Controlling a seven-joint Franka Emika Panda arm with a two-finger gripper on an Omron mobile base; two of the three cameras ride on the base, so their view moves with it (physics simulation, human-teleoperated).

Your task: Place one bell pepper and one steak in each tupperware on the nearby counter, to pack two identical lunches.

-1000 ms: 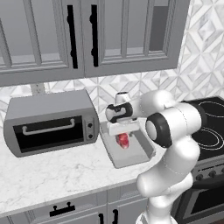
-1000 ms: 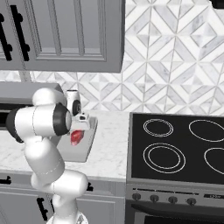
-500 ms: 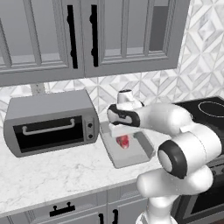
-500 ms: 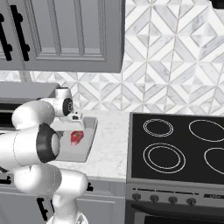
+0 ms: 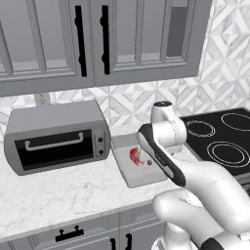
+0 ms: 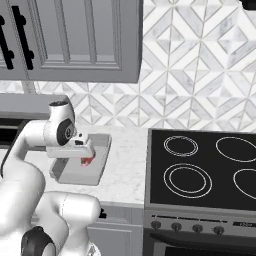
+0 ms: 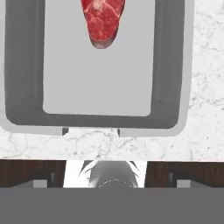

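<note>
White marble counter (image 5: 58, 195) holds a grey tupperware (image 7: 170, 87) with a red steak (image 7: 103, 19) lying inside, at twelve o'clock from the empty claw (image 7: 92, 130), whose jaws are spread wide.

Worktop (image 5: 58, 195): white marble look, grey veins, smooth, slight sheen. Tupperware (image 7: 175, 87): matt grey plastic, smooth walls, paler floor. Steak (image 7: 103, 19): raw red meat, white marbling, wet-looking. Toaster oven (image 5: 56, 136): brushed grey metal, dark glossy glass door, metal handle. Hob (image 6: 205, 167): glossy black glass. Backsplash (image 6: 200, 75): pale stone-look tile with a geometric pattern. Cabinets (image 5: 122, 39): matt grey paint, black handles. Arm (image 5: 166, 146): glossy white plastic shell.
</note>
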